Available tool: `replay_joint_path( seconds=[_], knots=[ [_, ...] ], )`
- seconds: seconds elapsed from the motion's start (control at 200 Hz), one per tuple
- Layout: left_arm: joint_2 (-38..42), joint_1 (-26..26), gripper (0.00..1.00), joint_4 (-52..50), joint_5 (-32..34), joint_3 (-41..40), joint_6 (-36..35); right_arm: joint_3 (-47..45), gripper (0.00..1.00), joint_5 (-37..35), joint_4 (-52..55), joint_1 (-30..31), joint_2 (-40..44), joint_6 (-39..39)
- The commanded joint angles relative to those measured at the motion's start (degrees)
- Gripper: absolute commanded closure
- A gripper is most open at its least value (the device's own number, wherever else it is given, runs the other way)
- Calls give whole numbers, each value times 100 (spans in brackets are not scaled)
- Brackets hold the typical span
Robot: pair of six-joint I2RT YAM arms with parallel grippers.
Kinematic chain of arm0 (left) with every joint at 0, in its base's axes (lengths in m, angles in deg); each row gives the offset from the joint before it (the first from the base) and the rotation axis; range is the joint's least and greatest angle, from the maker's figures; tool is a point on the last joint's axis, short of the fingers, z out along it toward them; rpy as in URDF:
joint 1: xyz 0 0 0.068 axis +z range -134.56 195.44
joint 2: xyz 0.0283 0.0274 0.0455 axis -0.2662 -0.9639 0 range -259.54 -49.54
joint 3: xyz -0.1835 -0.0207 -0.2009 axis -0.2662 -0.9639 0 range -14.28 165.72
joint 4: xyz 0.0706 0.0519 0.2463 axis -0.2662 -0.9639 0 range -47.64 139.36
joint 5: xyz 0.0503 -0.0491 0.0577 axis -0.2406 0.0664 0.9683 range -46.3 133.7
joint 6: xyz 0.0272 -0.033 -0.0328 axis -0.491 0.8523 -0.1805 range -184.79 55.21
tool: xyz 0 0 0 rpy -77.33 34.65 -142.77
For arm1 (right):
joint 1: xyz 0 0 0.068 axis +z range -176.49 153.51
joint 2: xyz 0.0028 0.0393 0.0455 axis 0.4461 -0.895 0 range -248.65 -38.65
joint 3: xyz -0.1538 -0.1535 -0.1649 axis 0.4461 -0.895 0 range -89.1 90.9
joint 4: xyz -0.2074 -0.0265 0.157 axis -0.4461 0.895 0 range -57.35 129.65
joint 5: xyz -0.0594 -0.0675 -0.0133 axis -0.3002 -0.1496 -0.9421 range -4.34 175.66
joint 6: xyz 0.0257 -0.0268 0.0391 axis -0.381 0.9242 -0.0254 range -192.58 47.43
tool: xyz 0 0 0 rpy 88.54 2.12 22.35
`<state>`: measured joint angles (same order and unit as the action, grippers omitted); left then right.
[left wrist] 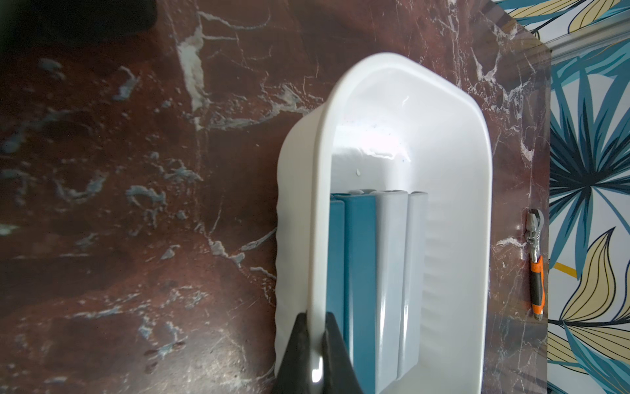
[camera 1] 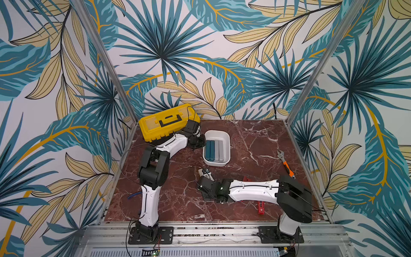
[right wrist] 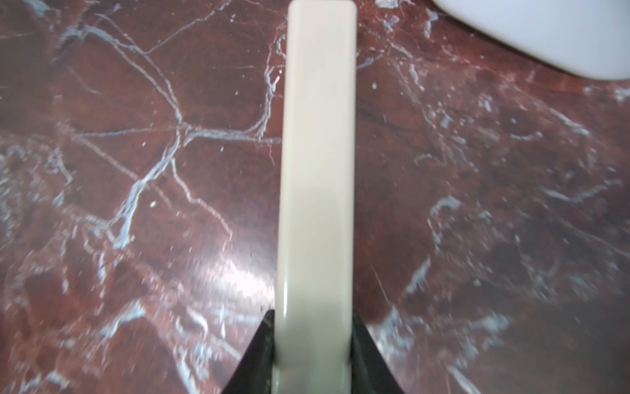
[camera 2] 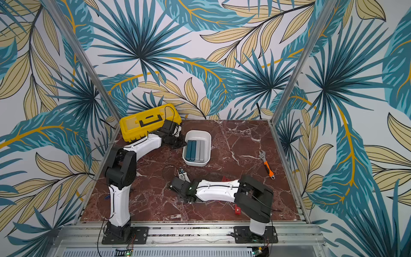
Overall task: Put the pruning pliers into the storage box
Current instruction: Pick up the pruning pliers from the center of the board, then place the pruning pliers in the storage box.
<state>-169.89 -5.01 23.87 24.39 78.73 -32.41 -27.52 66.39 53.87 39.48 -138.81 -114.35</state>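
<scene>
Aluminium rail (camera 1: 211, 231), carrying both arm bases, fronted the red marble table (camera 1: 255, 138), where the teal, grey and beige pieces were only partly stowed. A closed yellow-lidded toolbox (camera 1: 160, 124) sat in the far left corner.

The white storage box (camera 1: 216, 131) lay mid-table. The left gripper (left wrist: 315, 358) was clamped on the rim of the long wall nearest its arm, apparently to steady the tub. Inside, two teal pieces (camera 1: 210, 150) and two grey pieces (camera 1: 219, 151) lay side by side against that wall, leaving a bare strip along the opposite one.

The right gripper (right wrist: 313, 324) was closed on one end of the beige piece (right wrist: 318, 153), which jutted ahead of it towards the box's near end. Whether the piece was clear of the table could not be told.

Two red pieces (camera 1: 260, 207) (camera 1: 246, 179) lay on the marble beside the right arm, one partly hidden by it. An orange-handled wrench (camera 1: 285, 164) lay well apart near the right edge.

Held by one end, the beige piece looked liable to pivot in the grip. Carried too low, its free end could strike the box's near wall and shove the tub against the left gripper's pinch. Released off-line, it could land across the pieces already inside. A careless swing of the right arm could also sweep the red pieces away.
</scene>
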Motion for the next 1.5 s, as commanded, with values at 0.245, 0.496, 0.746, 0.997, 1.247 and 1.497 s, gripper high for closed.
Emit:
replay_joint_path(
  seconds=[0.245, 0.496, 0.746, 0.997, 1.247, 1.497],
  knots=[
    [241, 21, 100, 382, -133, 45, 65, -366, 100, -318, 726, 277, 1118, -622],
    [205, 23, 100, 434, -124, 0, 116, -366, 100, -585, 1224, 451, 1804, -910],
    [365, -21, 100, 445, -94, -169, 108, -180, 100, -1259, 1538, 444, 2070, -745],
    [576, -70, 100, 449, -128, -356, 137, 5, 100, -1452, 1468, 221, 2087, -588],
    [818, -112, 100, 589, -156, -673, 271, 231, 100, -1004, 987, -379, 1799, -125],
    [874, -113, 100, 621, -184, -779, 342, 719, 100, -250, 485, -1005, 1063, 395]
  ],
)
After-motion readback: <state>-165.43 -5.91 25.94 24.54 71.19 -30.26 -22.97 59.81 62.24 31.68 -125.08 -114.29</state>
